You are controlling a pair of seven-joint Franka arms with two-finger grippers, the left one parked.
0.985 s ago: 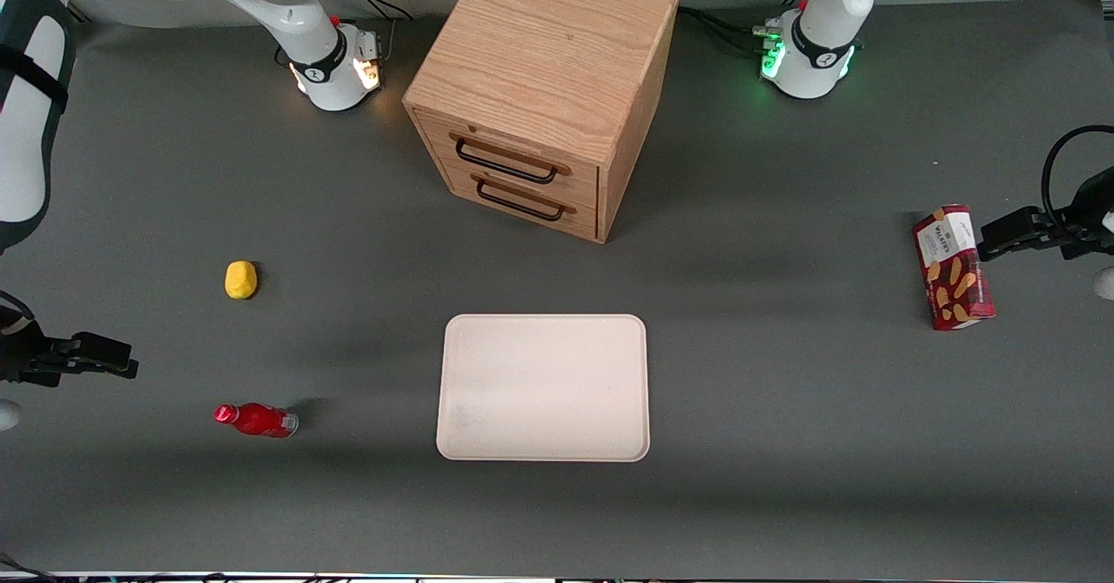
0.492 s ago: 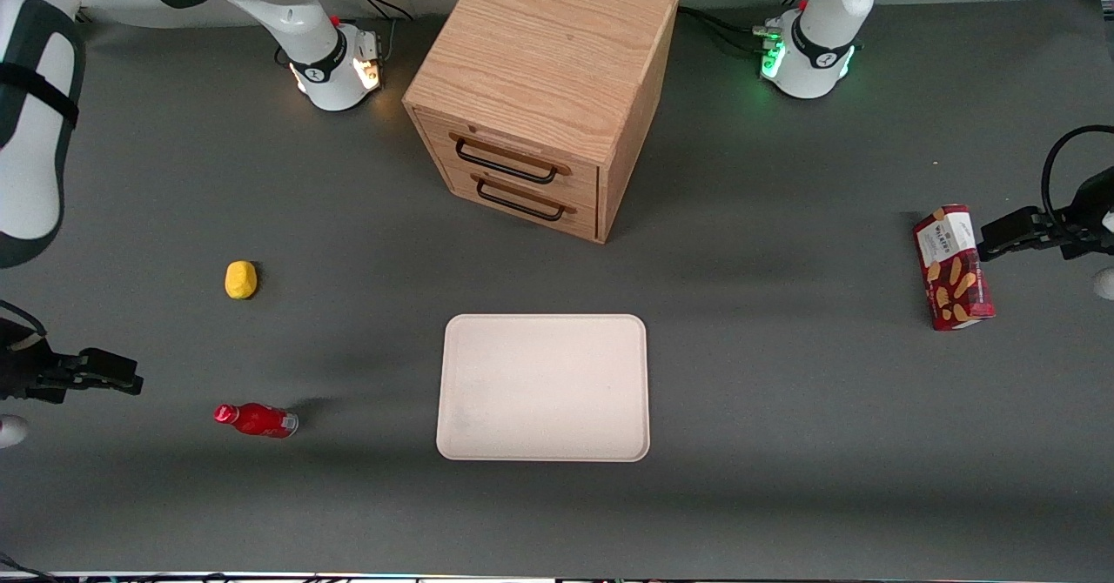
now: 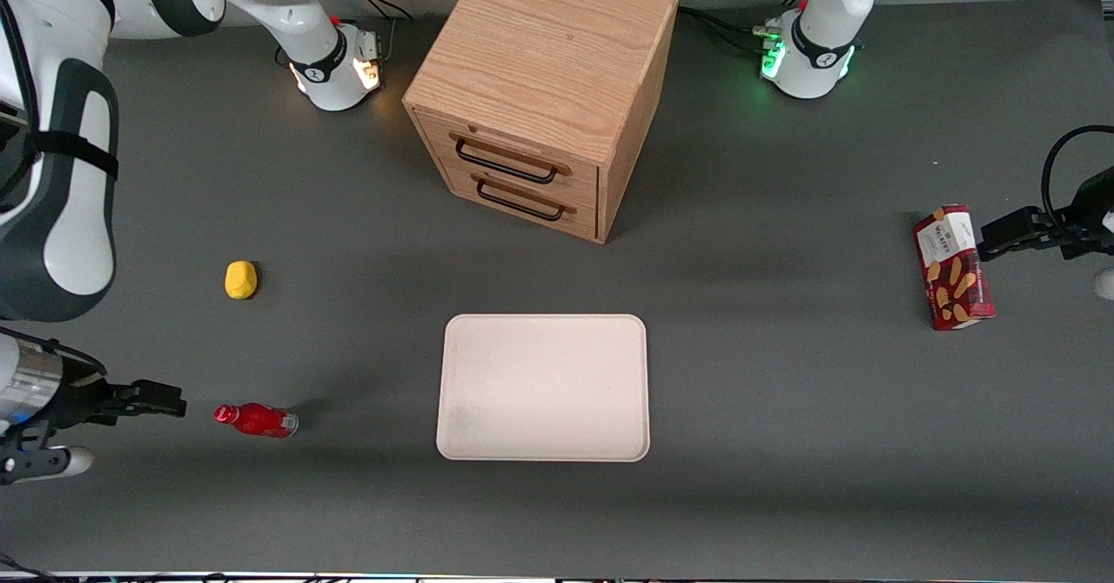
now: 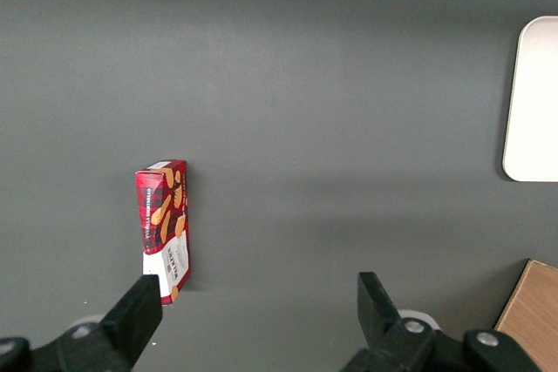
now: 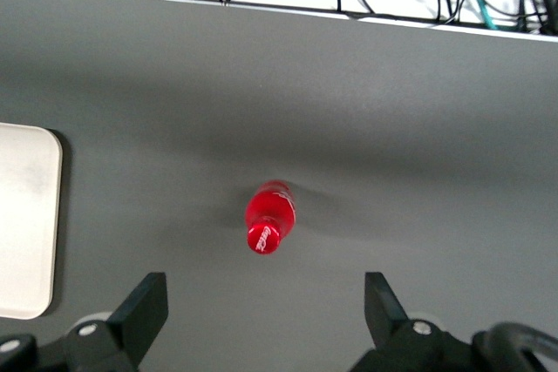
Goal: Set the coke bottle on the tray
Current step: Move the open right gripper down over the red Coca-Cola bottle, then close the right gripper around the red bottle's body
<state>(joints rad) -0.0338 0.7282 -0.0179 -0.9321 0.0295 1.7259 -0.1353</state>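
Front view: the coke bottle (image 3: 256,419) is standing upright on the grey worktop (image 3: 783,409), toward the working arm's end and nearer the front edge than the yellow lump (image 3: 240,279). The gripper (image 3: 174,409) is hovering well above the bottle's cap, not touching it. The tray (image 3: 544,387) is sitting well apart, mid-worktop, in front of the wooden drawer cabinet (image 3: 544,87).

Right wrist view: the fingers (image 5: 144,307) are spreading wide, holding nothing, with the coke bottle (image 5: 270,217) standing between their lines and the tray (image 5: 26,215) off to the side.
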